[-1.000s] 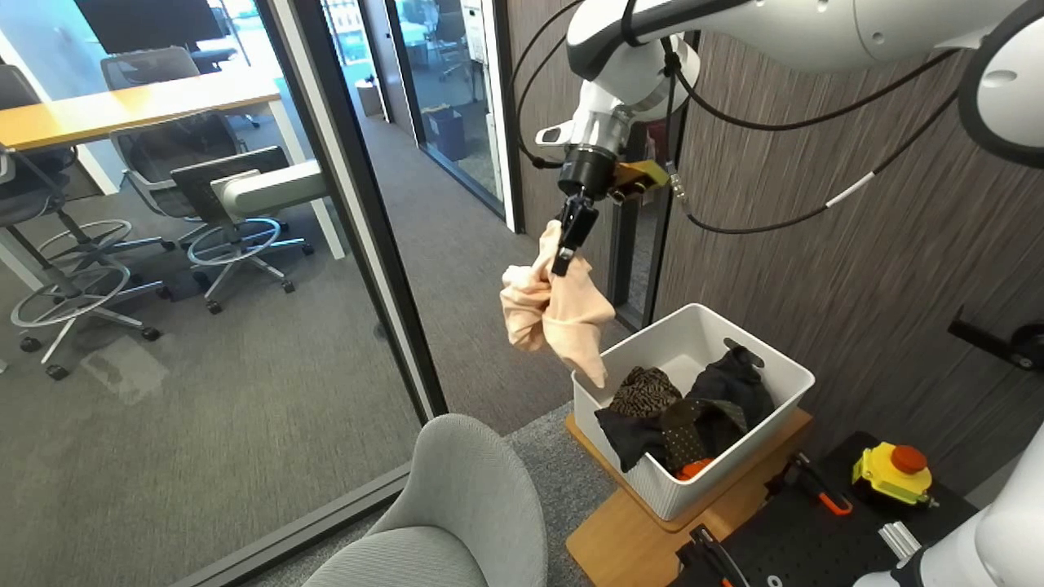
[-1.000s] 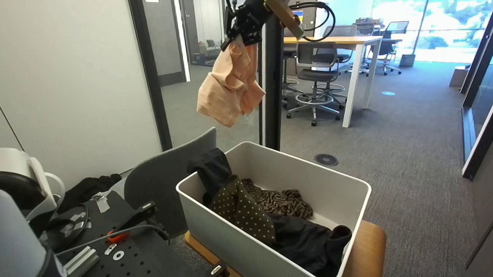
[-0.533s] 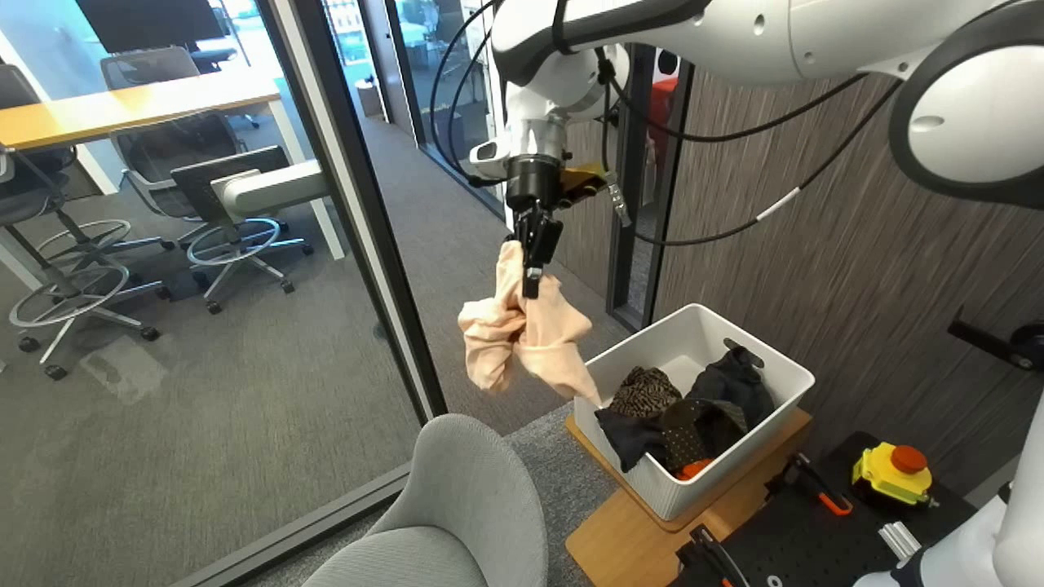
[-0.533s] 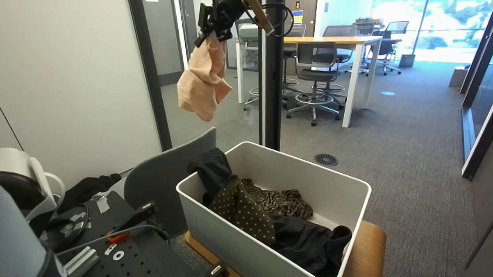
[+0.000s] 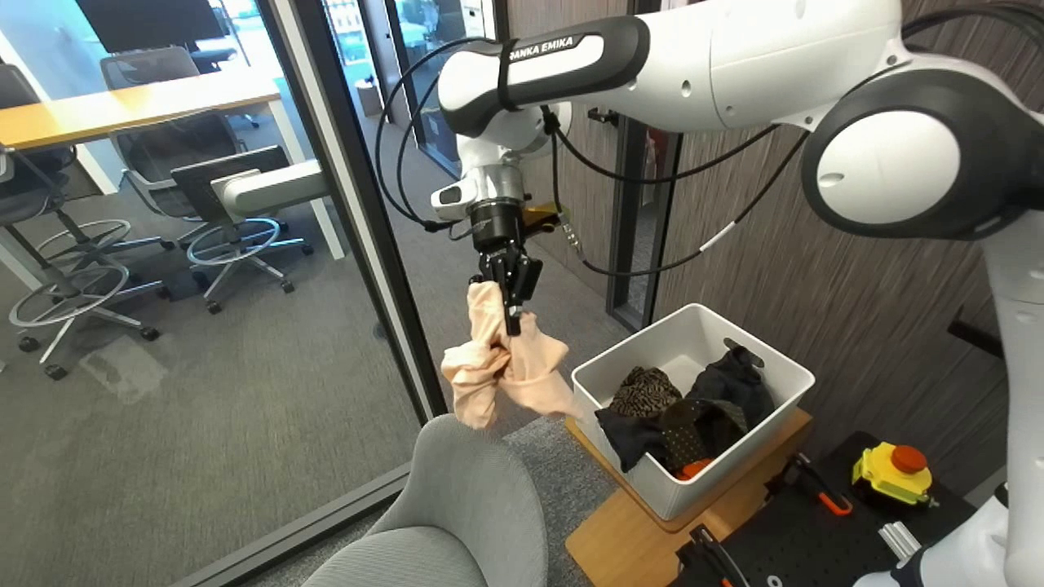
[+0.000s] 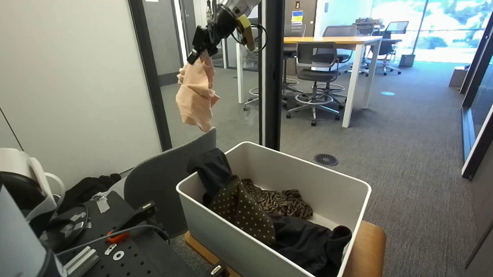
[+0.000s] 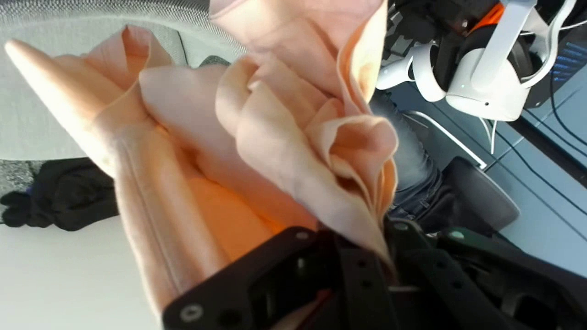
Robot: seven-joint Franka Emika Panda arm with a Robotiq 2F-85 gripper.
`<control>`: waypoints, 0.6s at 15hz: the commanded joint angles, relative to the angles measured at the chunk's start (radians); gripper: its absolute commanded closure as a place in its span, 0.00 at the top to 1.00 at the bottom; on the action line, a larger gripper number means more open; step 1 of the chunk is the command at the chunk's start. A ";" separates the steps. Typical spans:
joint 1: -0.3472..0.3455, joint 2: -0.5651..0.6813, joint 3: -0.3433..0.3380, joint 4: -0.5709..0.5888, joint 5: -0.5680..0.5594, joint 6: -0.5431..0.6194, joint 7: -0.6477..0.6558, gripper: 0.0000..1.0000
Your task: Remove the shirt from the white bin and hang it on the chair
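The peach shirt (image 5: 534, 371) hangs bunched from my gripper (image 5: 507, 314) in the air, outside the white bin (image 5: 624, 465). My gripper (image 6: 200, 56) is shut on the upper part of the shirt (image 6: 194, 101). The grey chair (image 5: 481, 481) stands beside the bin, and the shirt's lower end is near the top of its backrest (image 6: 165, 170). I cannot tell if they touch. In the wrist view the shirt (image 7: 275, 133) fills the middle and runs between the fingers (image 7: 357, 243); the chair's grey seat (image 7: 36, 105) shows behind it. A black fingertip shows in front of the cloth.
Dark and patterned clothes (image 6: 277, 203) lie in the bin, which stands on a wooden stool (image 5: 620, 538). A glass wall with a dark frame post (image 5: 367, 220) rises behind the chair. A black perforated table (image 6: 140, 261) and a yellow-red stop button (image 5: 893, 471) stand near the robot base.
My gripper has carried the shirt away from over the bin's edge toward the chair's backrest. It has also come down, with the shirt still held.
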 commanded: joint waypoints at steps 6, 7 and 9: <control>0.065 0.212 0.064 0.241 -0.067 -0.194 -0.281 0.06; 0.078 0.228 0.065 0.255 -0.087 -0.208 -0.306 0.06; 0.100 0.255 0.063 0.274 -0.128 -0.207 -0.363 0.07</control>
